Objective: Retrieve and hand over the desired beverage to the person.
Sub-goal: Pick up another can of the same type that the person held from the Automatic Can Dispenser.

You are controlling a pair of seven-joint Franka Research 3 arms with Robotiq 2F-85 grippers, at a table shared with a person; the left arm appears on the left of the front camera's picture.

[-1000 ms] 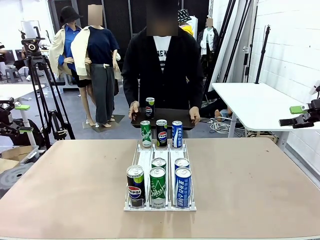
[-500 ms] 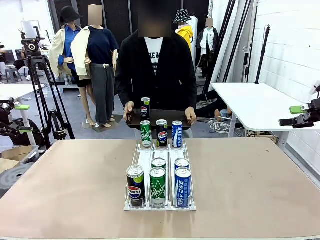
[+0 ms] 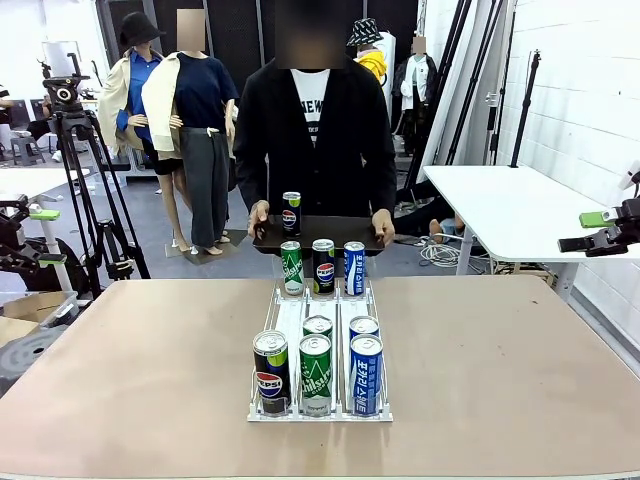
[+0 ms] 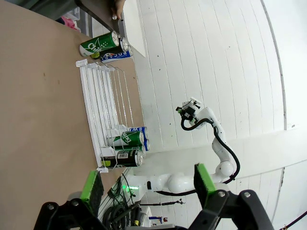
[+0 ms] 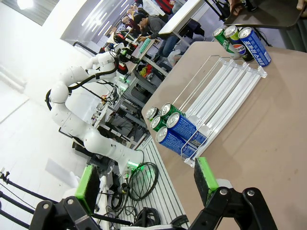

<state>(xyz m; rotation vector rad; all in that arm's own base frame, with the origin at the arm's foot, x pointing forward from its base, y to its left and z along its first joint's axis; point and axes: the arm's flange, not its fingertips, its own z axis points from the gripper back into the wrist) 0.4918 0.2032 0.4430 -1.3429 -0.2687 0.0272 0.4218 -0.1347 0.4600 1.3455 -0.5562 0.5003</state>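
Across the table stands the person [image 3: 318, 130], both hands on a dark tray [image 3: 335, 236] that carries one Pepsi can [image 3: 291, 213]. A white wire rack [image 3: 318, 412] on the brown table holds beverage cans. Its near end has a Pepsi can [image 3: 271, 372], a green can [image 3: 315, 375] and a blue can [image 3: 366, 374], and its far end has a green can [image 3: 291, 268], a Pepsi can [image 3: 323, 266] and a blue can [image 3: 354, 267]. My left gripper [image 4: 147, 182] is open and empty, off the table's left side [image 3: 42, 214]. My right gripper [image 5: 146, 179] is open and empty, far right [image 3: 592, 220].
A camera tripod [image 3: 80, 170] stands beyond the table's left side and a white side table [image 3: 500, 205] at the back right. The brown table [image 3: 130, 370] has wide bare surface on both sides of the rack.
The person and the tray with the Pepsi can have shifted a little to the left. Neither arm has moved and both grippers have stayed open.
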